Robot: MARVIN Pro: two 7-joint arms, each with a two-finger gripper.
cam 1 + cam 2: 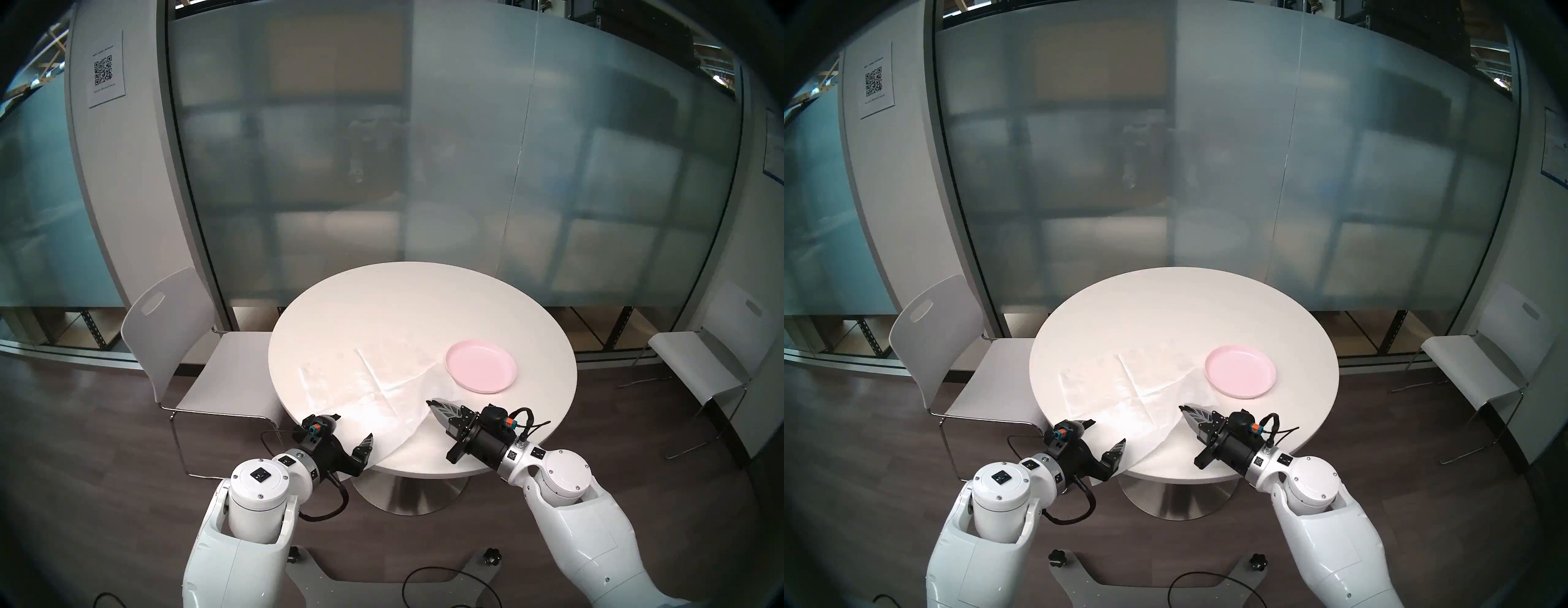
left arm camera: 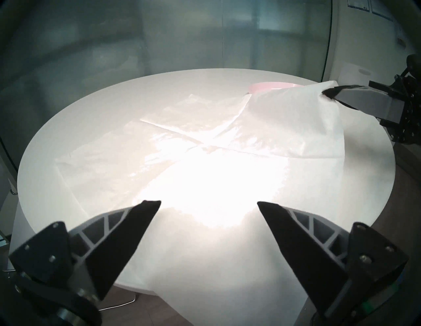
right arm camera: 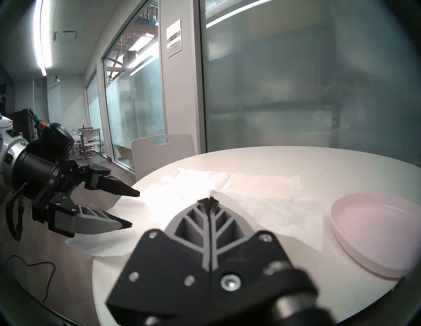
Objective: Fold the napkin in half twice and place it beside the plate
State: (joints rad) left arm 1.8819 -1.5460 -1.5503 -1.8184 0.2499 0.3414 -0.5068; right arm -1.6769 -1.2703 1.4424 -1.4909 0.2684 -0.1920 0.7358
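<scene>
My left gripper (image 1: 355,429) stands jaws apart at the table's (image 1: 424,297) near edge, straddling the overhanging corner of the napkin (image 1: 352,390), ready to pinch. My right gripper (image 1: 433,405) is clamped on the opposite near corner, lifting it for the fold. Beyond, the plate (image 1: 481,365) lies clear.

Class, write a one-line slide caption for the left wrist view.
Open left gripper faces the unfolded napkin while the shut right gripper lifts its far corner before the pink plate.

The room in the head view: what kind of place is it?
Probably an office meeting or break area: frosted glass partition wall, round white table, white plastic chair with metal legs, and QR-code notice.
</scene>
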